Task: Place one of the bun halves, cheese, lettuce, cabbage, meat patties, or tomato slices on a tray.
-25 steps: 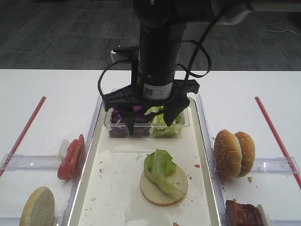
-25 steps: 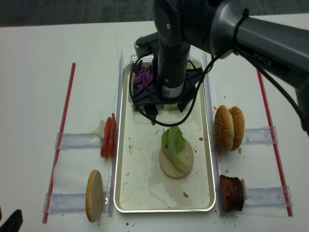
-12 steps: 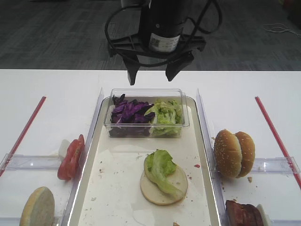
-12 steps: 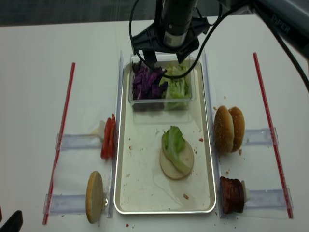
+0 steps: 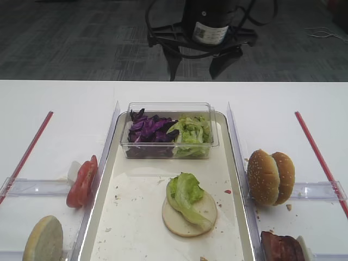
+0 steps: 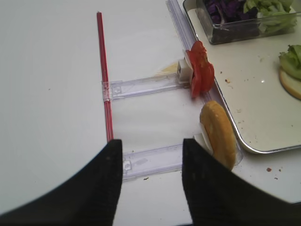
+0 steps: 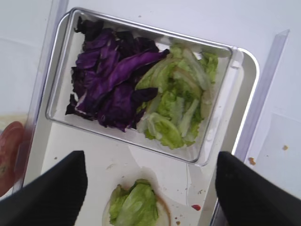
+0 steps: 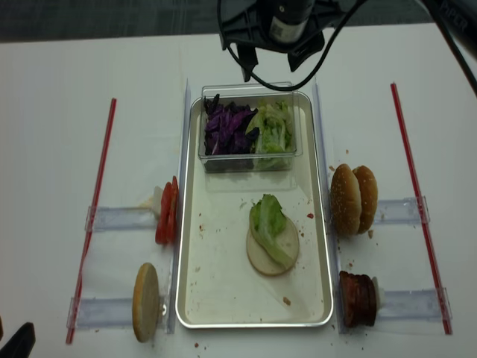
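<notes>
With the right gripper (image 8: 274,66) spread empty above the far end of the tray (image 8: 223,298), a lettuce-topped bun half (image 8: 272,246) was seen mid-tray; the next ingredient is best fetched and centred on it.

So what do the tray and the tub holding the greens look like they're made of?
The tray looks like metal: a silvery, reflective raised rim around a cream, crumb-speckled floor, which may be a liner. The tub looks like clear, glossy plastic: the cabbage and lettuce show through its thin walls.
</notes>
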### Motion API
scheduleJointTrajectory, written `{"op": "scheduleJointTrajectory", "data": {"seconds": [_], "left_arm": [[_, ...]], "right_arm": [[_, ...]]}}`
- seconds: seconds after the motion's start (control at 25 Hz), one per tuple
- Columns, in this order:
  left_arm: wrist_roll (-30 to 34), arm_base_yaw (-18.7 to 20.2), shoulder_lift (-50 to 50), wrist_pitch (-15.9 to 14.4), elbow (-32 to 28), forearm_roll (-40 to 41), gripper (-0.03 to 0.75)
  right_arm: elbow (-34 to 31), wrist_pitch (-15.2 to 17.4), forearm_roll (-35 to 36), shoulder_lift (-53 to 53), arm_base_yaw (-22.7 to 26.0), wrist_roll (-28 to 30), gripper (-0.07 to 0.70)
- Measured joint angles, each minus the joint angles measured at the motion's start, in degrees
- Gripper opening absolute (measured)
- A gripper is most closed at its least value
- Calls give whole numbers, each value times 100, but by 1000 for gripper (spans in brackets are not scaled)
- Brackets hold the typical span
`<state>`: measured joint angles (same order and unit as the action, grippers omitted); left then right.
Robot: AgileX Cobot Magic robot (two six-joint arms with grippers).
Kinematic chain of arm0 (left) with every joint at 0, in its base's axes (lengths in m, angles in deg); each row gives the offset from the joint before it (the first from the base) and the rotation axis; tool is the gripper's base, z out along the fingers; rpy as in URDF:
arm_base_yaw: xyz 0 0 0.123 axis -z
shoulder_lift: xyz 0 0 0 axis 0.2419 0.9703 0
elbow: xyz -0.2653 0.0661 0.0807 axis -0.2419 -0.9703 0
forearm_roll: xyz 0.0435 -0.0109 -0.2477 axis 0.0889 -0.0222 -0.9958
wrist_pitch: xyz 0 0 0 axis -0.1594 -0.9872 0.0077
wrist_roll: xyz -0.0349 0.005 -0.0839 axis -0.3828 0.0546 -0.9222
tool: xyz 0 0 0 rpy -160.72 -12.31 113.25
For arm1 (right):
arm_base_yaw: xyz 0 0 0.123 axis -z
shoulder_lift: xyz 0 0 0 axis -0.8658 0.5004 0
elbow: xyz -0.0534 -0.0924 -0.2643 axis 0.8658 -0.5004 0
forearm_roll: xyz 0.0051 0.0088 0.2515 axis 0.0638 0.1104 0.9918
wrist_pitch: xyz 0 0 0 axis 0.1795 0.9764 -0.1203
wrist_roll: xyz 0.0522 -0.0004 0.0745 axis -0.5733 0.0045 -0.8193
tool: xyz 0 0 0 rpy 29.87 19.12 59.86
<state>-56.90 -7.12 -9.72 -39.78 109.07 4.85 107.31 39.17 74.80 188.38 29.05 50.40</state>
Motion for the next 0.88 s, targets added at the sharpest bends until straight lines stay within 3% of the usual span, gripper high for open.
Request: {"op": "scheduleJointTrajectory", "data": {"seconds": [0.88], "left_arm": [[0, 0, 0, 0, 0, 0, 309]], "right_arm": [[0, 14, -12, 0, 2099, 540, 558]]}}
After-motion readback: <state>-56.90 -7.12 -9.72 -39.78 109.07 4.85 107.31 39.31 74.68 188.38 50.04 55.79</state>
